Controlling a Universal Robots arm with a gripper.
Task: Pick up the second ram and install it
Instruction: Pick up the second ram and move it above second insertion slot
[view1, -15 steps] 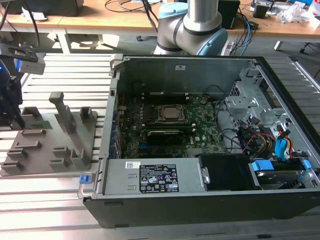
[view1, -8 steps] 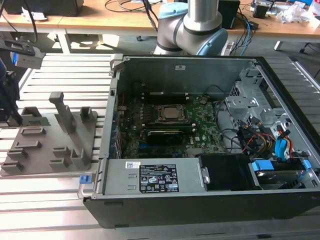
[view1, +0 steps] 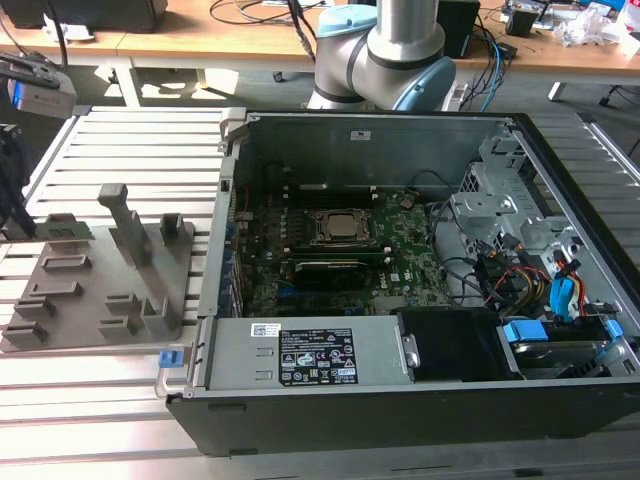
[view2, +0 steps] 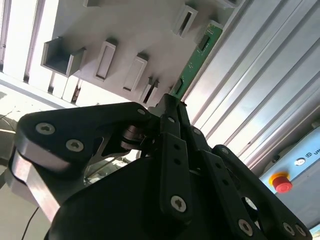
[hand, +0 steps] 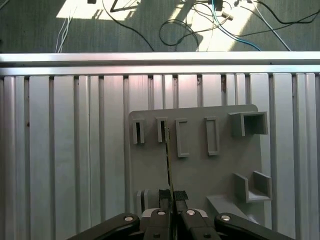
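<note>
My black two-finger gripper (hand: 172, 194) is pinched nearly shut on the second ram (view2: 196, 56), the long, narrow green circuit-board strip. I've got it near its middle. It stands on edge over the grey plastic holder tray (hand: 200, 175), by the tray's slots; I can't tell whether it's clear of them. The worry is that hold near the middle: either end could tip, or the strip could slip between my pads. Any tilt could snag it on a slot wall. The open black computer case (view1: 400, 250) sits well apart.
</note>
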